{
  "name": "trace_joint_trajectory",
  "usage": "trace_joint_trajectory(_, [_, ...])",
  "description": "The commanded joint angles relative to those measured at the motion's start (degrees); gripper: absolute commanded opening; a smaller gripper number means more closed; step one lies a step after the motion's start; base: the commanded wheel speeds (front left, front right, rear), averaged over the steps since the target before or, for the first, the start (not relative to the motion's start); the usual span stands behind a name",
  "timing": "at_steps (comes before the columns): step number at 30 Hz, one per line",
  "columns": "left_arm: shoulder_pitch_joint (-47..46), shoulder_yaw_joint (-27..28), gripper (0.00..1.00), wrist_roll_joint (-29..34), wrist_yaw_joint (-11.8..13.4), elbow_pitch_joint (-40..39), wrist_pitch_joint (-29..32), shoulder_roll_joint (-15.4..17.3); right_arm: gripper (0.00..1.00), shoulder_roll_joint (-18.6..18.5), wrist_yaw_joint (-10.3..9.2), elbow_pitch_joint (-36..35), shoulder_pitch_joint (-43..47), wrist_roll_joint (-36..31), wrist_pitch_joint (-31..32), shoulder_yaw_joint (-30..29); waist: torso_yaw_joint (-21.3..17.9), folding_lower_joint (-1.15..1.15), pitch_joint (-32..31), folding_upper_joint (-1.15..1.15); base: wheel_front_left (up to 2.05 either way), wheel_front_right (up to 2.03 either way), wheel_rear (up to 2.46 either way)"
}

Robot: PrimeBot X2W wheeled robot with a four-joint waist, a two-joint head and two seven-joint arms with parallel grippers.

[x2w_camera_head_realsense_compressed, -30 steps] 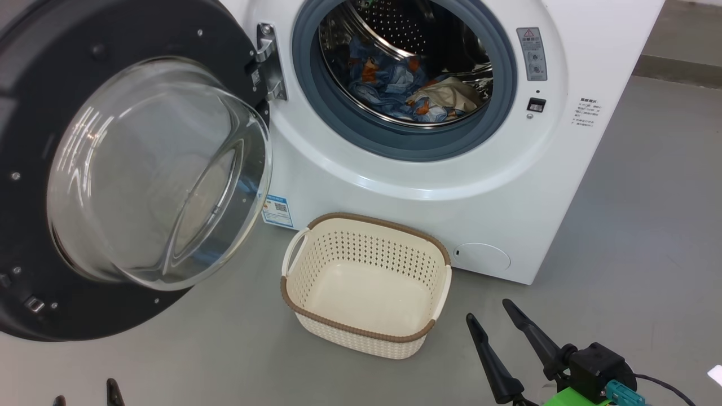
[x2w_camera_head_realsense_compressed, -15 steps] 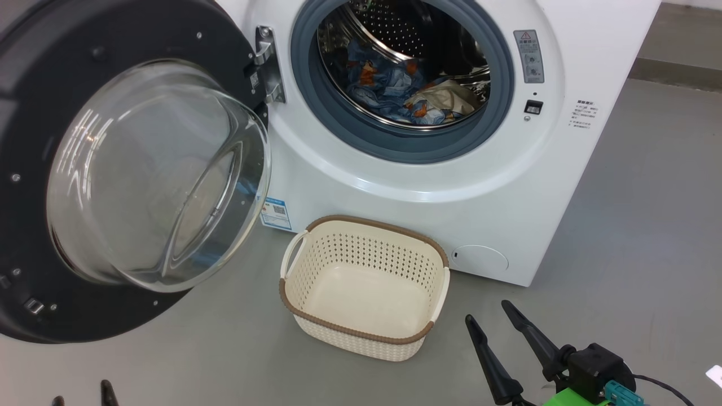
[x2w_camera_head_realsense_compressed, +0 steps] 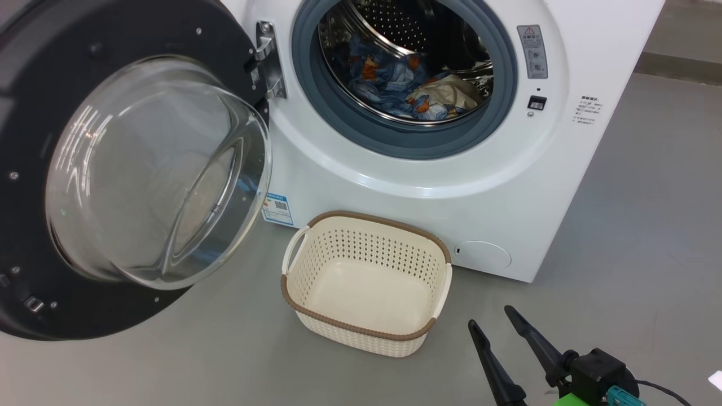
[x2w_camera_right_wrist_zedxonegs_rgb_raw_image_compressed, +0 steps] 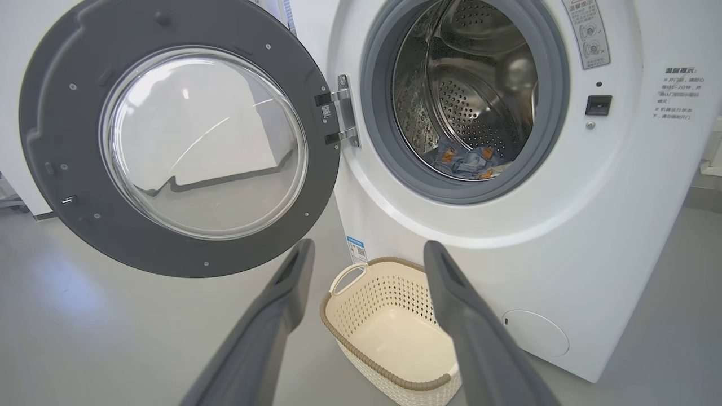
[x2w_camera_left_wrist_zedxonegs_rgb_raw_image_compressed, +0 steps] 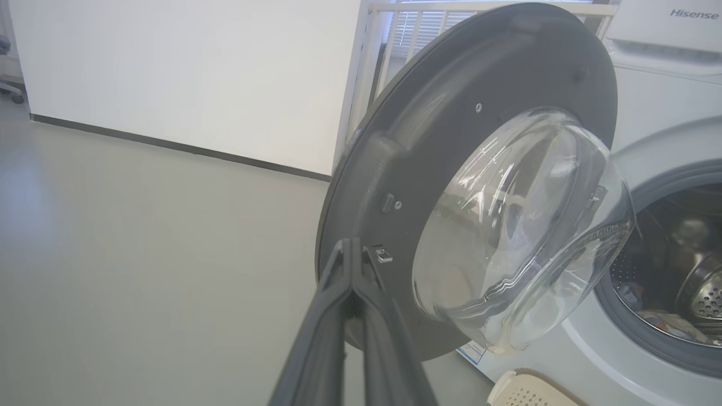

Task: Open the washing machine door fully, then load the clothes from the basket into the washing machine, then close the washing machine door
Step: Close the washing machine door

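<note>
The washing machine (x2w_camera_head_realsense_compressed: 395,186) stands on the grey floor (x2w_camera_head_realsense_compressed: 620,254) with the washing machine door (x2w_camera_head_realsense_compressed: 34,113) swung wide on its hinge (x2w_camera_head_realsense_compressed: 269,56) to the left of the opening. Its black rim and the bulging glass window (x2w_camera_head_realsense_compressed: 158,169) face outward. The clothes (x2w_camera_head_realsense_compressed: 406,84) lie together at the bottom of the steel drum (x2w_camera_head_realsense_compressed: 406,22), inside the grey gasket (x2w_camera_head_realsense_compressed: 316,107). The blue denim-like piece (x2w_camera_head_realsense_compressed: 383,79) is on the left and the cream one (x2w_camera_head_realsense_compressed: 445,93) rests against its right side.

The basket (x2w_camera_head_realsense_compressed: 361,217) sits upright on the floor just in front of the machine, below the opening. It is between the blue label sticker (x2w_camera_head_realsense_compressed: 276,210) and the round service flap (x2w_camera_head_realsense_compressed: 483,255), and its pale bottom is showing.

The right claw (x2w_camera_head_realsense_compressed: 489,317) is held level well above the floor and the basket, back from the machine. Its two dark fingers are spread and hold nothing. In the left wrist view the left claw (x2w_camera_left_wrist_zedxonegs_rgb_raw_image_compressed: 351,251) has its fingers pressed together at the tips with nothing between them. It points at the lower part of the door's dark rim, and I cannot tell whether it touches the rim.
</note>
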Motion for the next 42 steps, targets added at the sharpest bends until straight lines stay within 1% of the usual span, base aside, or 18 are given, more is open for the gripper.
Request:
trace_joint_trajectory(1, [-3.91, 3.00, 0.00, -0.48, -0.67, -1.24, -0.31, 0.51, 1.00, -0.44, 0.08, -1.51, -0.12, -0.67, -0.27, 1.34, 0.05, 0.00, 0.19, 0.00, 0.00, 0.00, 0.00])
trace_joint_trajectory(3, [-5.92, 5.79, 0.00, -2.29, -2.17, -0.34, -0.31, 1.28, 1.00, -0.62, 0.08, -1.61, -0.07, -0.68, -0.27, 1.33, 0.11, 0.00, 0.42, 0.00, 0.00, 0.00, 0.00])
trace_joint_trajectory(5, [-8.04, 8.08, 0.00, -2.94, -3.59, 1.12, -0.31, 3.52, 1.00, -0.88, 0.08, -1.63, -0.08, -0.65, -0.27, 1.45, 0.12, 0.00, 0.67, 0.00, 0.00, 0.00, 0.00])
trace_joint_trajectory(9, [-13.52, 12.06, 0.00, -7.07, -5.68, 5.10, -0.28, 7.10, 1.00, -1.38, 0.08, -1.72, -0.27, -0.59, -0.27, 1.43, 0.20, 0.00, 1.13, 0.00, 0.00, 0.00, 0.00])
trace_joint_trajectory(15, [-22.06, 16.22, 0.00, -15.28, -7.41, 11.27, 2.71, 12.07, 1.00, -1.96, 0.08, -2.25, -0.57, -0.64, 0.03, 1.45, 0.27, 0.00, 2.17, 0.00, 0.00, 0.00, 0.00])
trace_joint_trajectory(21, [-29.66, 19.96, 0.00, -24.18, -8.37, 18.45, 7.86, 16.49, 1.00, -3.02, 0.08, -3.22, -0.98, -0.60, 0.67, 1.37, -0.06, 0.00, 3.66, 0.00, 0.00, 0.00, 0.00])
trace_joint_trajectory(22, [-31.96, 20.98, 0.00, -26.89, -8.61, 20.81, 9.44, 17.61, 1.00, -3.40, 0.08, -3.64, -1.06, -0.63, 0.96, 1.31, -0.22, 0.00, 4.15, 0.00, 0.00, 0.00, 0.00])
trace_joint_trajectory(28, [-37.29, 23.33, 0.00, -33.53, -8.82, 28.14, 14.09, 20.37, 1.00, -4.56, 0.08, -4.88, -1.29, -0.63, 1.94, 1.13, -0.65, 0.00, 5.44, 0.00, 0.00, 0.00, 0.00])
trace_joint_trajectory(29, [-37.29, 23.33, 0.00, -33.53, -8.82, 28.14, 14.09, 20.37, 1.00, -4.56, 0.08, -4.88, -1.29, -0.63, 1.94, 1.13, -0.65, 0.00, 5.44, 0.00, 0.00, 0.00, 0.00])
trace_joint_trajectory(36, [-40.97, 25.09, 0.00, -40.10, -10.60, 36.42, 20.38, 23.26, 1.00, -5.99, 0.08, -6.50, -1.84, -0.71, 3.19, 1.06, -1.46, 0.00, 7.38, 0.00, 0.00, 0.00, 0.00])
trace_joint_trajectory(42, [-43.54, 25.70, 0.00, -45.32, -11.40, 39.81, 26.34, 23.99, 1.00, -7.00, 0.08, -7.72, -1.61, -0.78, 4.10, 0.84, -1.59, 0.00, 8.24, 0.00, 0.00, 0.00, 0.00])
